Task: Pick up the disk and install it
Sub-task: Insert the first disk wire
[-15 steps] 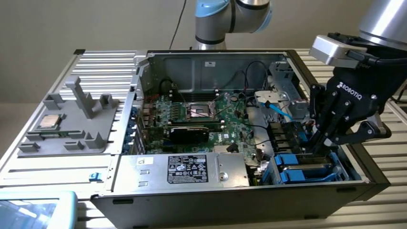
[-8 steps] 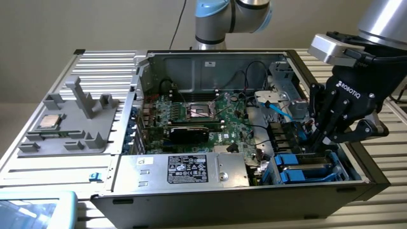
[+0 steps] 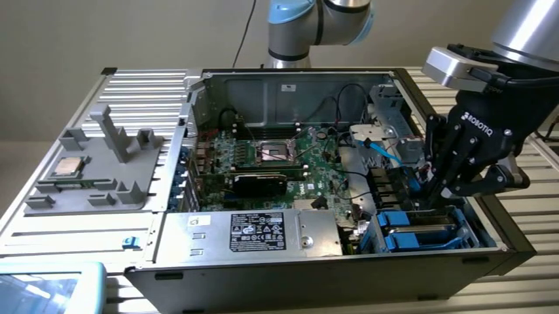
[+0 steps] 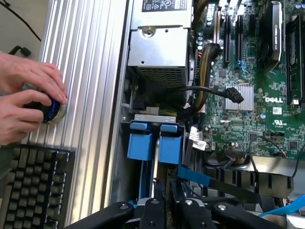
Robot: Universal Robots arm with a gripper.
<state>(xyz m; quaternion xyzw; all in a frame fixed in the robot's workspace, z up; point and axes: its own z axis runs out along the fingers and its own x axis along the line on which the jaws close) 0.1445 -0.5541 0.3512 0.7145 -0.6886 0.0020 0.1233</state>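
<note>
The disk [image 3: 421, 230], silver-grey in its bright blue carrier, sits low in the drive bay at the front corner of the open computer case [image 3: 288, 85], on the exterior view's right. My gripper [image 3: 434, 198] reaches down into that bay from above, its fingers drawn close together on the carrier's near edge. In the wrist view the carrier's two blue tabs [image 4: 141, 145] stand under a grey metal bracket. My gripper [image 4: 169, 210] is shut at the end nearest the camera.
A silver power supply box [image 3: 253, 232] with a black label lies beside the bay. The motherboard [image 3: 271, 157] and cables fill the case. A CPU chip [image 3: 68, 167] rests on a grey tray. A person's hands [image 4: 24, 95] hold a knob above a keyboard [image 4: 33, 186].
</note>
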